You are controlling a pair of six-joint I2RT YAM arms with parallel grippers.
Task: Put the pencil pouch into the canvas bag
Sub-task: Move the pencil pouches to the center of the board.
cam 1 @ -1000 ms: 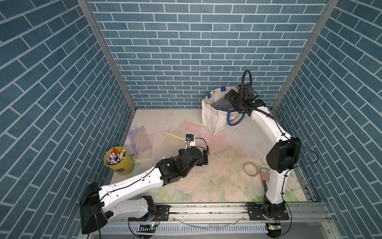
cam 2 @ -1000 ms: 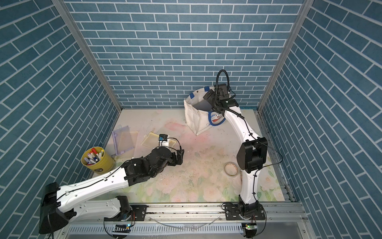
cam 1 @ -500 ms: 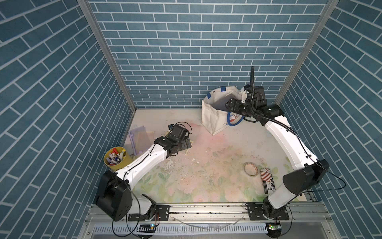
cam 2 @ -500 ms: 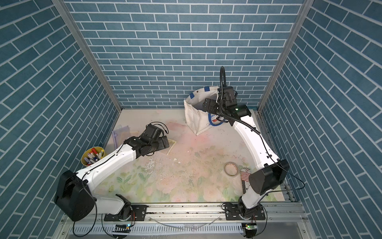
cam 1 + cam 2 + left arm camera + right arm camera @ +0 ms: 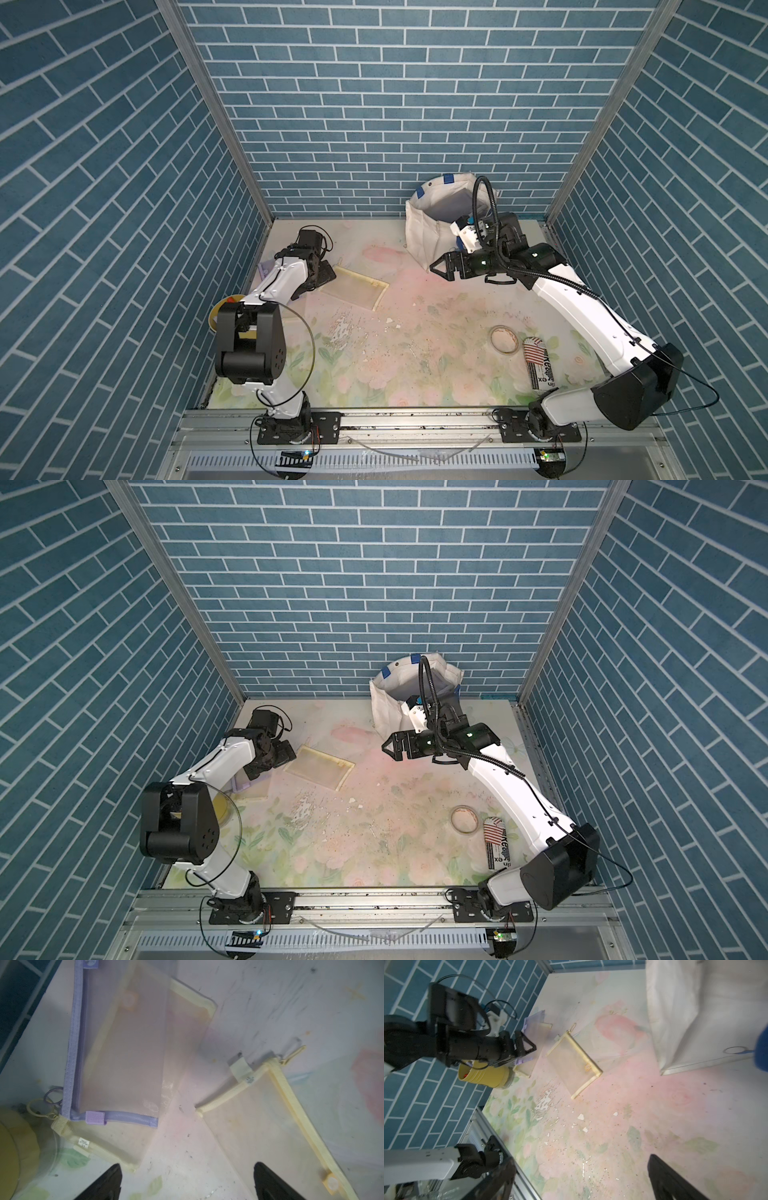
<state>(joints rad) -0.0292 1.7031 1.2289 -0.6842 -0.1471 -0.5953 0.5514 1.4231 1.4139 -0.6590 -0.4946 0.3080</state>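
1. Three mesh pouches lie flat at the far left of the floral bench, none of them in the canvas bag. A yellow-trimmed pouch sits alone. Just left of it, a purple-trimmed pouch overlaps a second yellow-trimmed pouch. Which one is the pencil pouch cannot be told.
2. The left pincer hovers over the bare strip between the lone pouch and the stacked pair. Its jaws are spread wide with nothing between them, apparently poised to come down on one of them.
3. The right pincer hangs spread and empty just on the near side of the bag's near-left corner, pointing left. It is probably placed to steady the bag or to meet a handover.
4. The bag stands upright against the far wall, right of centre, with its mouth open upward. That position suits a drop from above.
5. In both top views the right arm's wrist and cable cross the bag's mouth. A pale shape inside cannot be identified, and the right wrist view shows only blurred blue at the bag's side.
6. The yellow cup is mostly hidden behind the left arm's elbow in the top views. The lower yellow pouch is largely covered by the purple one. Both fingers of the right pincer enter its own wrist view.
7. A tape roll and a flag-printed packet lie well apart from the pouches, at near right.
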